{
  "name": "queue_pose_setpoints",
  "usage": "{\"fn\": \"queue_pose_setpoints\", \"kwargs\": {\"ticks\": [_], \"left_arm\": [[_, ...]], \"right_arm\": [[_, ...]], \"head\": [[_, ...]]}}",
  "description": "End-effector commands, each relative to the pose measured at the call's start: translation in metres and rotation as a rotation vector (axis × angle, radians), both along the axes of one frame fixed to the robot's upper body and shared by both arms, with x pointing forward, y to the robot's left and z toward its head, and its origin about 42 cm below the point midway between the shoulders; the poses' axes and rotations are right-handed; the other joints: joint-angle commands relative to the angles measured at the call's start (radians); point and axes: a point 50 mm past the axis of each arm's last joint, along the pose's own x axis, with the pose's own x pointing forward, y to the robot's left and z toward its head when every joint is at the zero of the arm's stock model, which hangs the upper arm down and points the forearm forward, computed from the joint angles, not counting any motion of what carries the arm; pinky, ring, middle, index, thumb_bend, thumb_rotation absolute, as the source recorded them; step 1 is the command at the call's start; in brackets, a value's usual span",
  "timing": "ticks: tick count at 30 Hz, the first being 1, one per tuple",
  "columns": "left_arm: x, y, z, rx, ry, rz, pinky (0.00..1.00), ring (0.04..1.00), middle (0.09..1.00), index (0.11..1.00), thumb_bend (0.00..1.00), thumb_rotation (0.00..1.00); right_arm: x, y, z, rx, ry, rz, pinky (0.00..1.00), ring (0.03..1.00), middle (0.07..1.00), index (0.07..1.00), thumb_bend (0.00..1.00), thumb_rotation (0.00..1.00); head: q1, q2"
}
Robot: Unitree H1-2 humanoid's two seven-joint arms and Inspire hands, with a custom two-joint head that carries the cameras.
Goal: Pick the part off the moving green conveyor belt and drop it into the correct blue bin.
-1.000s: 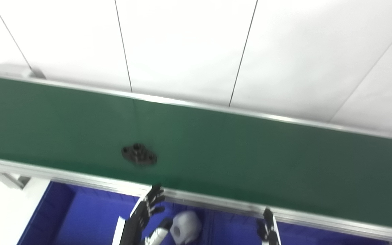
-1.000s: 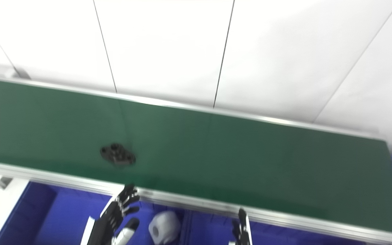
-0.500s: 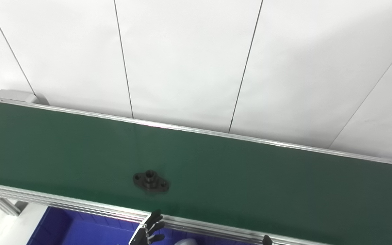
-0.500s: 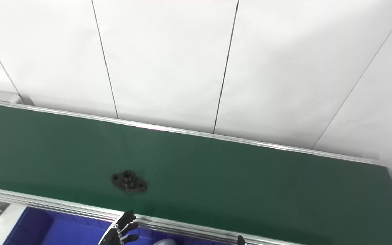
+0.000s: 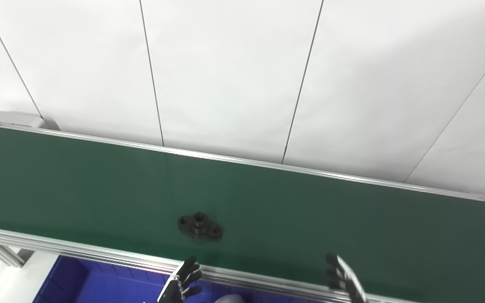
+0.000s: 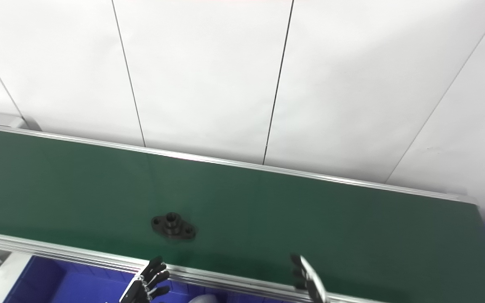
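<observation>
white wall panels rise behind a green belt [image 5: 352,219] with silver rails. a black part [image 5: 200,226] lies flat on the belt, just beyond the left robot hand [image 5: 181,284], whose fingers are spread and empty. the right robot hand [image 5: 343,280] reaches over the belt's near edge, well right of the part, fingers apart. a blue bin [image 5: 99,286] sits below.

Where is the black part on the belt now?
The black part lies on the green belt, left of centre, close to its near rail, just beyond the left hand.
</observation>
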Motion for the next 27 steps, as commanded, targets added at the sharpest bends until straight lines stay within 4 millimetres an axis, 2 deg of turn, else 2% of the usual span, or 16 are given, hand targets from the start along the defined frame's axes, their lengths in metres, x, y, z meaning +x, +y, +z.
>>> {"fn": "queue_pose_setpoints", "kwargs": {"ticks": [1, 4, 7, 12, 20, 22, 27], "left_arm": [[0.002, 0.001, 0.012, -0.008, -0.046, -0.004, 0.76, 0.838, 0.877, 0.883, 0.52, 0.68], [0.003, 0.002, 0.013, -0.008, -0.046, -0.006, 0.77, 0.846, 0.881, 0.889, 0.53, 0.7], [0.003, 0.002, 0.013, -0.006, -0.047, -0.008, 0.78, 0.85, 0.883, 0.89, 0.53, 0.71], [0.003, 0.001, 0.014, -0.008, -0.05, -0.008, 0.78, 0.85, 0.883, 0.893, 0.52, 0.72], [0.003, -0.001, 0.016, -0.008, -0.049, -0.009, 0.78, 0.851, 0.883, 0.897, 0.5, 0.73], [0.003, -0.001, 0.016, -0.006, -0.049, -0.01, 0.78, 0.85, 0.883, 0.898, 0.5, 0.73], [0.003, -0.002, 0.017, -0.007, -0.046, -0.011, 0.79, 0.853, 0.886, 0.899, 0.48, 0.73]], "right_arm": [[0.011, 0.0, 0.013, -0.056, -0.028, -0.003, 0.51, 0.7, 0.774, 0.81, 0.92, 0.39], [0.031, 0.001, 0.019, -0.133, -0.025, -0.005, 0.47, 0.65, 0.757, 0.792, 0.98, 0.39], [0.042, 0.002, 0.021, -0.171, -0.005, -0.005, 0.47, 0.65, 0.764, 0.803, 0.99, 0.4], [0.072, 0.007, 0.028, -0.253, 0.012, 0.007, 0.51, 0.669, 0.767, 0.801, 1.0, 0.38], [0.103, 0.023, 0.029, -0.358, 0.061, 0.058, 0.62, 0.731, 0.803, 0.849, 0.92, 0.43], [0.106, 0.025, 0.029, -0.365, 0.066, 0.062, 0.62, 0.735, 0.804, 0.851, 0.92, 0.44], [0.133, 0.045, 0.024, -0.427, 0.103, 0.119, 0.62, 0.736, 0.809, 0.858, 0.9, 0.47]], "head": [[-0.007, 0.004], [-0.009, 0.006], [-0.01, 0.006], [-0.011, 0.009], [-0.009, 0.018], [-0.009, 0.018], [-0.004, 0.026]]}}
